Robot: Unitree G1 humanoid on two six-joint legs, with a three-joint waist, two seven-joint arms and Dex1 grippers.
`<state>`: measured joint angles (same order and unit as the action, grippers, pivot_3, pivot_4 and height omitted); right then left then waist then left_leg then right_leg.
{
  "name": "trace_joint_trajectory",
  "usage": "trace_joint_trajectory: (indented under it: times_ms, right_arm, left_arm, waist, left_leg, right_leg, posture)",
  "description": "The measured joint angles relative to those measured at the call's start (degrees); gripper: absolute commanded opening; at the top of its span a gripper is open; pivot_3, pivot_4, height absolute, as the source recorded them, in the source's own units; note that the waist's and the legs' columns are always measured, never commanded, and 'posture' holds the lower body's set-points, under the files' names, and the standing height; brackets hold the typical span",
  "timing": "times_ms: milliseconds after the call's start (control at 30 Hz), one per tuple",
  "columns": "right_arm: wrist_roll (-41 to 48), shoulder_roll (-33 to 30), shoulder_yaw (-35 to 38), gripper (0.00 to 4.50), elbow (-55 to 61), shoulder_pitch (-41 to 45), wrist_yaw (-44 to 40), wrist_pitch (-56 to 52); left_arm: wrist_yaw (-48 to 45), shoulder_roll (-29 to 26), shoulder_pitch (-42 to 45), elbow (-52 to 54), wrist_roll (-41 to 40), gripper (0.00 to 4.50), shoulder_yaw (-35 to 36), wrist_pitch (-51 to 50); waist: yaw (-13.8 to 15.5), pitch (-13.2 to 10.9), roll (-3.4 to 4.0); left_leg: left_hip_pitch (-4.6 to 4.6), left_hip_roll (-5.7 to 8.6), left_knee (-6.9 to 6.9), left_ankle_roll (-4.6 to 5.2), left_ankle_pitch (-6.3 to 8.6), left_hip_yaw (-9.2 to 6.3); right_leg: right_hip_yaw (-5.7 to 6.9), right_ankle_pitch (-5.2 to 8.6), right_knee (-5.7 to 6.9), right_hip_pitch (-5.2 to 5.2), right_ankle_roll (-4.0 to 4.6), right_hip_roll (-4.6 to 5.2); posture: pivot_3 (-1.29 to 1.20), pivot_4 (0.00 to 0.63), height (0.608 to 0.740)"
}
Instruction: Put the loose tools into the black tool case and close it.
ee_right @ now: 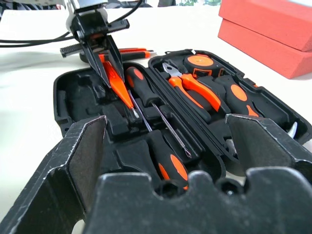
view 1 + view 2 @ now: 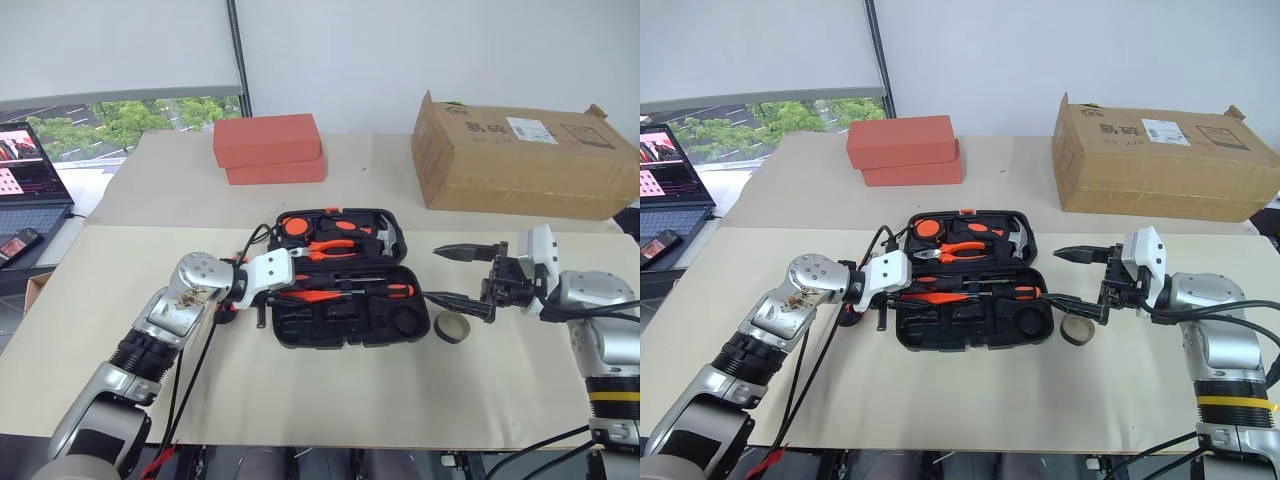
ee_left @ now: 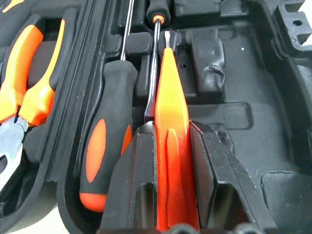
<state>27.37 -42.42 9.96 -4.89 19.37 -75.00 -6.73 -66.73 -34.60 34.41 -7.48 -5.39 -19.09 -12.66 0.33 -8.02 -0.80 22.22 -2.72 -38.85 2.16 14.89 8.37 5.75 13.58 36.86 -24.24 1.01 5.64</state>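
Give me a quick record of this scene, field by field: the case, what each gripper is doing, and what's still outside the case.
case: black tool case open on the table, pliers in the far half
left gripper: left gripper shut on the slim orange screwdriver, over the near half of the case
already in near half: two black-and-orange screwdrivers
right gripper: right gripper open, holding nothing, beside the case
still outside: tape ring on the table at the case's right edge
background: red-orange boxes, cardboard box, laptop
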Motion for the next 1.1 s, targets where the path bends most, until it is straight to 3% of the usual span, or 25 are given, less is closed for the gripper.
trace_joint_trajectory:
  times_ms: [900,967,1000,1100]
  right_arm:
    - [0.82,0.02,-0.01,4.50,0.25,0.07,0.11,0.09]
    - [0.85,0.02,0.00,4.50,0.35,0.06,0.13,0.10]
    - [0.86,0.04,0.00,4.50,0.36,0.05,0.14,0.10]
    - [0.89,0.16,0.00,4.50,0.37,0.05,0.15,0.11]
  left_arm:
    - [-1.51,1.83,0.94,-2.34,1.31,0.48,-1.07,1.27]
    - [-1.51,1.99,0.94,-2.39,1.29,1.48,-1.03,1.25]
    - [-1.47,2.20,0.94,-2.48,1.29,1.65,-1.00,1.26]
    - [-0.52,2.47,1.06,-3.03,1.49,2.75,-0.82,2.27]
  waist:
    - [0.18,0.00,0.00]
    - [0.19,0.00,0.00]
    - [0.20,0.00,0.00]
    - [0.16,0.00,0.00]
  left_leg:
    - [-0.07,0.00,-0.03,0.01,0.00,0.00]
    - [-0.07,0.00,-0.04,0.01,0.00,0.00]
    - [-0.07,0.00,-0.04,0.01,0.00,0.00]
    - [-0.07,0.00,-0.04,0.01,0.00,0.00]
  right_leg:
    - [-0.02,0.00,0.04,0.06,0.00,-0.01]
    - [-0.02,0.00,0.04,0.06,0.00,-0.01]
    - [-0.02,0.00,0.04,0.06,0.00,-0.01]
    - [-0.02,0.00,0.04,0.06,0.00,-0.01]
  posture:
    - [0.00,0.150,0.712]
    - [0.00,0.150,0.712]
    - [0.00,0.150,0.712]
    - [0.00,0.150,0.712]
